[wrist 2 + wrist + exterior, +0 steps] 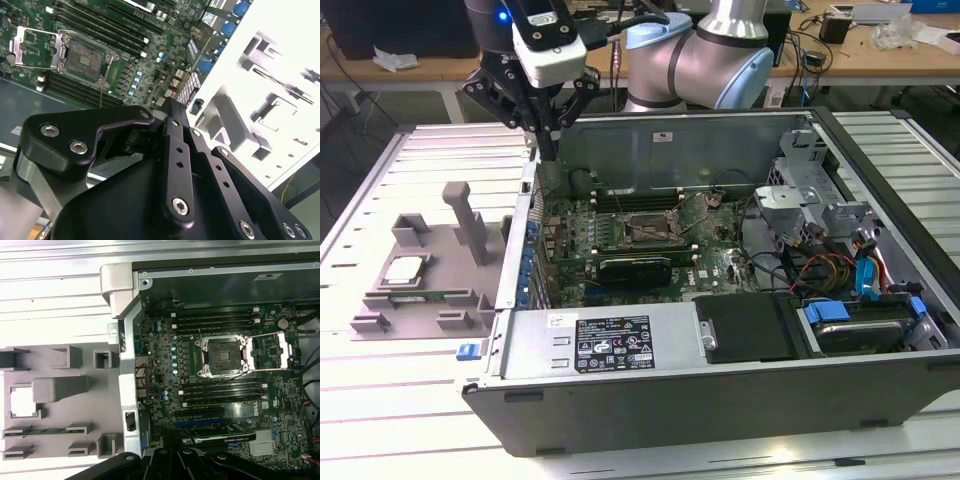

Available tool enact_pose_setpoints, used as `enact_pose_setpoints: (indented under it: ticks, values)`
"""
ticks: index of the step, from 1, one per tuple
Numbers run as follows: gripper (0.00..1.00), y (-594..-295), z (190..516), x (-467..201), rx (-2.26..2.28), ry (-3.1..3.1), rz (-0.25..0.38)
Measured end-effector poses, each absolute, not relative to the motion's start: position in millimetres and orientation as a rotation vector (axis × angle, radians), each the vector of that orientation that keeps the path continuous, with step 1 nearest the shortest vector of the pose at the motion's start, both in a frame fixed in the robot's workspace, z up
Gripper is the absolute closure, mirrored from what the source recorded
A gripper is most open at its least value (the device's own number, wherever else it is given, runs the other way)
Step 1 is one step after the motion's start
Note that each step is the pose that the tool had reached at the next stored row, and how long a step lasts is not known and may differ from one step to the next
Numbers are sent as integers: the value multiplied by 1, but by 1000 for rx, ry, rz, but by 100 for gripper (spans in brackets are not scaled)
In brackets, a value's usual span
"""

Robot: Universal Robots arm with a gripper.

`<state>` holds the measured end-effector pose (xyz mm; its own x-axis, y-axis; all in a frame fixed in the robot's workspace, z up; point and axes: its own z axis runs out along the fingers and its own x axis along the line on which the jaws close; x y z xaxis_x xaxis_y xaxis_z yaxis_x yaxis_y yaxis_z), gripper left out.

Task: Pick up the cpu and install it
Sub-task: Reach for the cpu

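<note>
Cpu lying in its holder, gripper above the case wall.
On the counter (pixel 390 420) at the left, the cpu (pixel 405 268) lies flat in a recess of a grey holder (pixel 460 285), untouched. To its right the gripper (pixel 549 152) hangs over the far left wall of the open computer case (pixel 720 400), jaws clenched together on nothing. Further right, the motherboard's socket (pixel 645 228) stands open, its metal frame swung back.

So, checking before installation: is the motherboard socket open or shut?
Open: the socket lies bare, its frame swung aside, and the cpu sits in the grey fixture outside the case.
</note>
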<state>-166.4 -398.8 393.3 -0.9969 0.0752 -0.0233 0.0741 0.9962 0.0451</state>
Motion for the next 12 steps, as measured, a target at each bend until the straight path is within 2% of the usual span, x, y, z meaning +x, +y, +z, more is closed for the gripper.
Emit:
enact_pose_setpoints:
  ticks: [12]
  values:
    - [89, -399, 393, -190, 116, 3114, 69]
